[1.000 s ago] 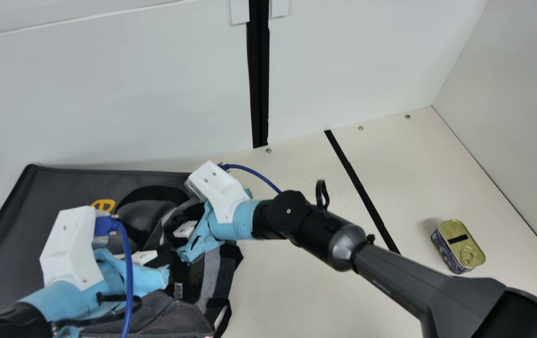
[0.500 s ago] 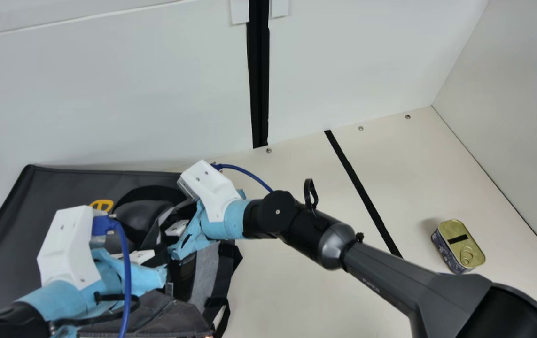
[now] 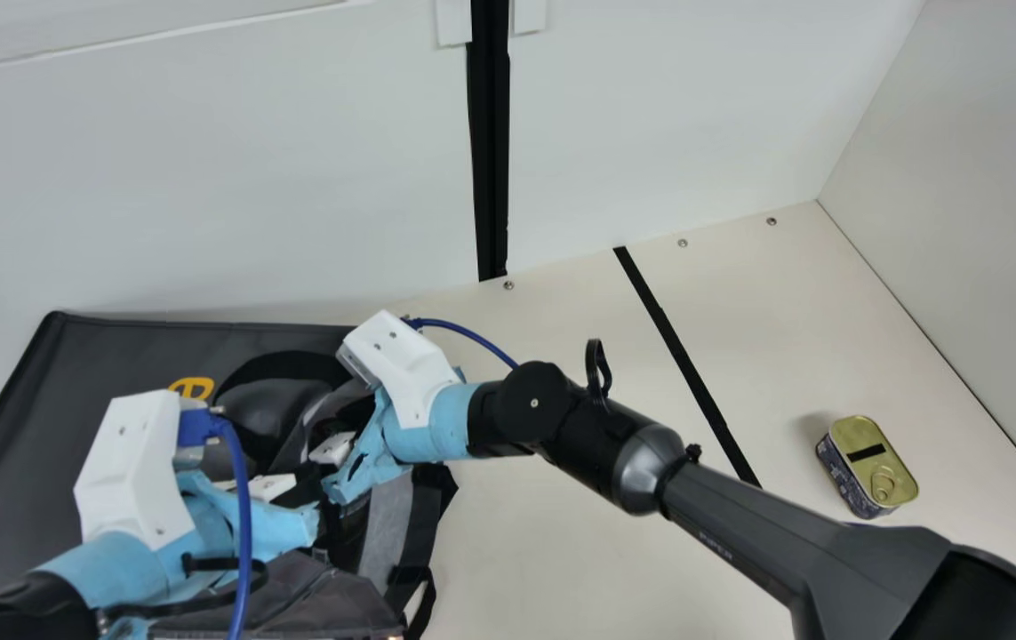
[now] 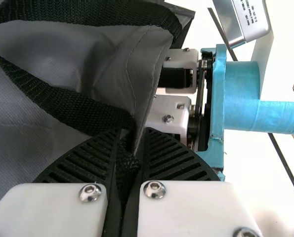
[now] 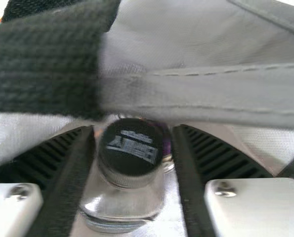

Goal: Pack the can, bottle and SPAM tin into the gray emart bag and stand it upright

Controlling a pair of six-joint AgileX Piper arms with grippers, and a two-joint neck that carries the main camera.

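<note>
White wall panels (image 3: 250, 178), split by a vertical black strip (image 3: 490, 160), stand behind a cream tabletop (image 3: 516, 551) marked with a slanting line of black tape (image 3: 685, 356).

Main view: gray emart bag (image 3: 125, 356), dark fabric with yellow lettering (image 3: 192, 388), lies at left, its far edge by the wall. Left gripper (image 3: 272, 486) and right gripper (image 3: 332, 447), each with a white housing and light-blue wrap, are both at the bag's folds and straps. SPAM tin (image 3: 872, 462), a small rounded-rectangular metal tin with gold lid, pull ring and dark printed side, sits on the tabletop at the right, beyond the tape and well apart from the bag.

Left wrist view: jaws of the left gripper clenched on the bag's gray rim, with its black woven handle (image 4: 72, 106) pinched between them. Right gripper's white mounts and blue wrap are seen near, just past that rim.

Right wrist view: jaws of the right gripper parted, one on either side of a clear bottle (image 5: 124, 197) with a round black cap (image 5: 131, 148) bearing pale print. Gray fabric and black webbing lie around and partly over the scene. Just beside the cap, a purple and metallic object (image 5: 167, 160) shows in part; cannot tell whether it is the can.
</note>
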